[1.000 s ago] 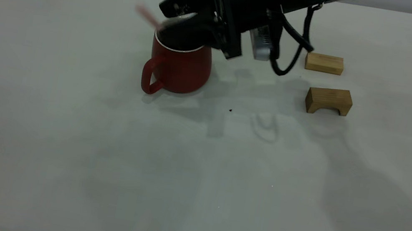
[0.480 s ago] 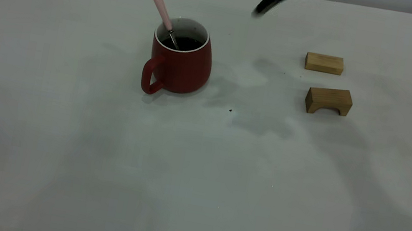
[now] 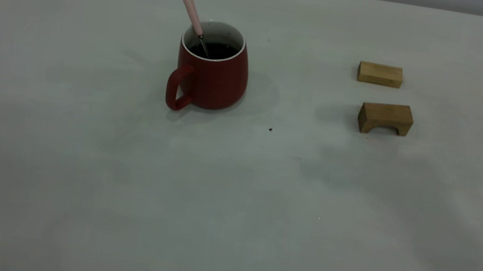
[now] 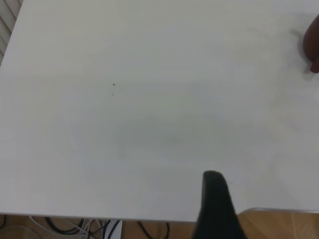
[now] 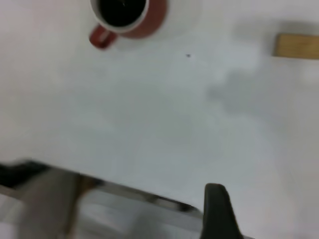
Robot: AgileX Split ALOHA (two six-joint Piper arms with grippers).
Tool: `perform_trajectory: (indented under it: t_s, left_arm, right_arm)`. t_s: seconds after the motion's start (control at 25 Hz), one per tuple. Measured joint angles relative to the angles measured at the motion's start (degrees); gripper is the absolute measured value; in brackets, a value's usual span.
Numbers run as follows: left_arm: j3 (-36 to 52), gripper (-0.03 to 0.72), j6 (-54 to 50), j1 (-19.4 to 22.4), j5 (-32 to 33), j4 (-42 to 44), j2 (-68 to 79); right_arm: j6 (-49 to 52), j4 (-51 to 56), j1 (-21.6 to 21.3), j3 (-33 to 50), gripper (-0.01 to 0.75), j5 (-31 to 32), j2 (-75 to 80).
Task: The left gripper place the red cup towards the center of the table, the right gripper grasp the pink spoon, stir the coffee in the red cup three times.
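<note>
While the pink spoon [image 3: 192, 11] leans on the rim of the red cup [image 3: 211, 75] near mid-table, bowl sunk in the coffee [image 3: 214, 50], any bump could tip it out, and both grippers are open.
</note>
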Motion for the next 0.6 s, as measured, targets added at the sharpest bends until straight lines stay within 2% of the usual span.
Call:
perform_trajectory:
  t_s: [0.36,0.52,0.6]
  left_arm:
    - [0.00,0.573,0.00,0.00,0.00,0.00,0.00]
    - [0.00,0.573,0.00,0.00,0.00,0.00,0.00]
    - [0.00,0.573,0.00,0.00,0.00,0.00,0.00]
  right_arm:
    - [-13.50,-3.98,-0.44,28.13,0.533,0.69,-30.15]
    - [-13.99,-3.92,-4.47,38.91,0.528,-0.05,-47.20]
    - [-13.99,-3.92,-8.25,44.07,0.523,-1.54,-56.34]
